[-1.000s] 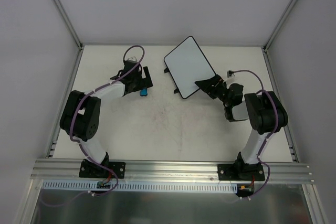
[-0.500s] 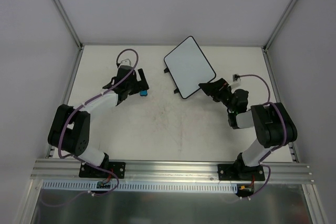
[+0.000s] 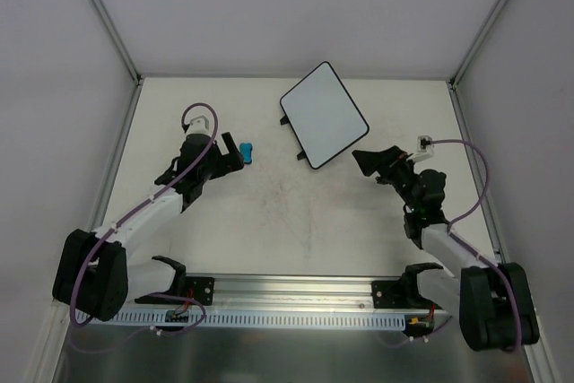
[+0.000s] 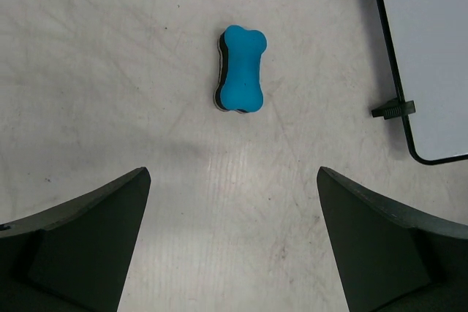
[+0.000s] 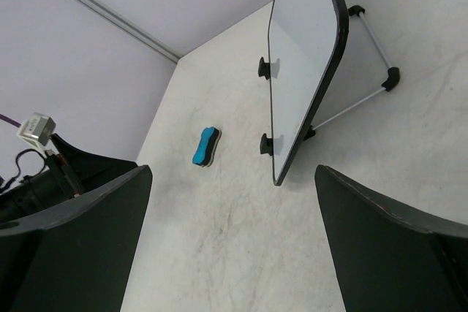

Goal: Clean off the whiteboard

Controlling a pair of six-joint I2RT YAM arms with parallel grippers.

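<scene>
The whiteboard (image 3: pixel 323 114) sits at the far middle of the table (image 3: pixel 296 221), turned at an angle, its white face blank inside a thin black frame with rounded corners. The table is matte off-white, faintly scuffed and smudged. From above the board looks flat. The right wrist view shows the whiteboard (image 5: pixel 303 56) edge-on, propped up on a thin metal rod stand with black end caps, with two black tabs on its near edge. The left wrist view catches only a corner of the whiteboard (image 4: pixel 431 56).

The left gripper (image 3: pixel 231 153) has its dark, wedge-shaped fingers spread wide and holds nothing. The left wrist view shows the left gripper (image 4: pixel 234 246) low over the table with the eraser (image 4: pixel 241 69) ahead of it, untouched.

The right gripper (image 3: pixel 372 163) is just beside the board's near corner, also wide apart and empty.

The eraser (image 3: pixel 246 152) is small and bone-shaped, bright blue over a dark underlayer, lying left of the board.
</scene>
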